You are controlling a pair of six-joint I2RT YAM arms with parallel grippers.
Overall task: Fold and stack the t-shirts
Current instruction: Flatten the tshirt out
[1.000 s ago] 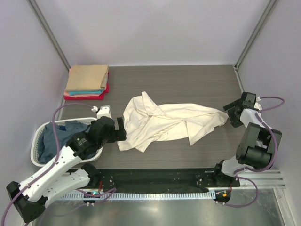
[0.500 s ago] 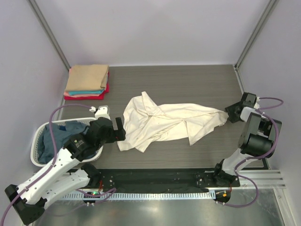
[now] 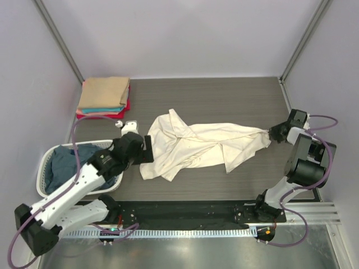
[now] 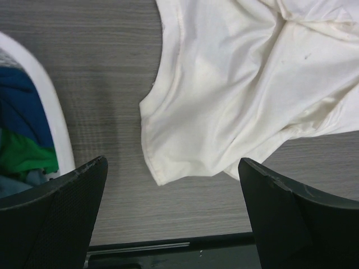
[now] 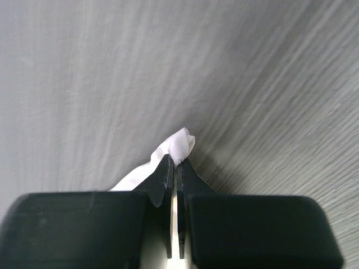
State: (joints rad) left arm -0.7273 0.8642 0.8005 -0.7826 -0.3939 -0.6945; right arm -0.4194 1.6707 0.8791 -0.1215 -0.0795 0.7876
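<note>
A large cream-white t-shirt (image 3: 196, 147) lies crumpled across the middle of the table. My right gripper (image 3: 273, 133) is at its right end, shut on a pinch of white cloth (image 5: 180, 143) that pokes out past the tips (image 5: 176, 162). My left gripper (image 3: 149, 149) hovers at the shirt's left edge, open wide, with the shirt's lower corner (image 4: 160, 176) below and between its fingers (image 4: 67, 202). Folded tan, teal and red t-shirts (image 3: 104, 96) are stacked at the back left. A dusty-blue shirt (image 3: 59, 168) and green cloth (image 4: 22, 157) lie in the basket.
The white slatted laundry basket (image 3: 41, 178) stands at the left edge, close beside my left arm. Grey walls enclose the table on three sides. A black rail (image 3: 185, 213) runs along the near edge by the arm bases.
My right gripper has shut on the right end of the cream shirt. My left gripper has moved only slightly back and to the right, over the shirt's left edge, still open.
</note>
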